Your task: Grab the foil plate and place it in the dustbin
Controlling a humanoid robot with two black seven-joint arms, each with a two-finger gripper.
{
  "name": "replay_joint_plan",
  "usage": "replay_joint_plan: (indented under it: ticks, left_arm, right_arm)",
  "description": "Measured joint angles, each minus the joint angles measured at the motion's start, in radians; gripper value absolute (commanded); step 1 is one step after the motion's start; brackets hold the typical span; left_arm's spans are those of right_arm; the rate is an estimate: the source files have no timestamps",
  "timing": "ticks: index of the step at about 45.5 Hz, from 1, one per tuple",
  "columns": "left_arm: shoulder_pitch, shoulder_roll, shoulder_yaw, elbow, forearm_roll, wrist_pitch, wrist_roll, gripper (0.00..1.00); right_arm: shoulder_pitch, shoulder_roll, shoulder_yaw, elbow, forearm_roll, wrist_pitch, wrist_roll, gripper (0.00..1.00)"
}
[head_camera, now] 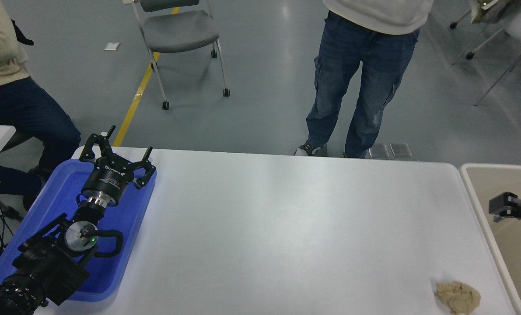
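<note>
The right gripper [505, 206] is seen only in part at the right edge, over the dustbin [474, 192]; whether its fingers are apart or together cannot be told, and nothing is seen held in it. One white table [286, 227] fills the lower part of the view. One beige dustbin with a pale rim stands against the table's right end, its inside only partly shown. No foil plate is visible on the table or in the part of the bin that can be seen. One blue tray [50, 205] lies at the table's left end. Two people are counted beyond the far edge: one standing person in jeans [356, 83] and one seated person [11, 87] at the upper left. One grey chair [177, 30] stands on the floor between them. The left arm is laid over the blue tray, pointing away from the camera, and the left gripper [118, 148] is spread wide and holds nothing. One small tan wad of paper [458, 296] lies near the table's front right corner, well apart from the tray.
</note>
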Motion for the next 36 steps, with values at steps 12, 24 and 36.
replay_joint_plan:
  ticks: [12,24,36]
  left_arm:
    - [0.0,0.0,0.0,0.0,0.0,0.0,0.0,1.0]
    - [0.0,0.0,0.001,0.0,0.0,0.0,0.0,1.0]
    - [0.0,0.0,0.001,0.0,0.0,0.0,0.0,1.0]
  right_arm:
    - [0.156,0.115,-0.013,0.087,0.058,0.172,0.003,1.0]
    - [0.309,0.249,-0.011,0.133,0.165,0.223,0.005,1.0]
    - [0.433,0.331,0.006,0.15,0.199,0.237,0.005,1.0]
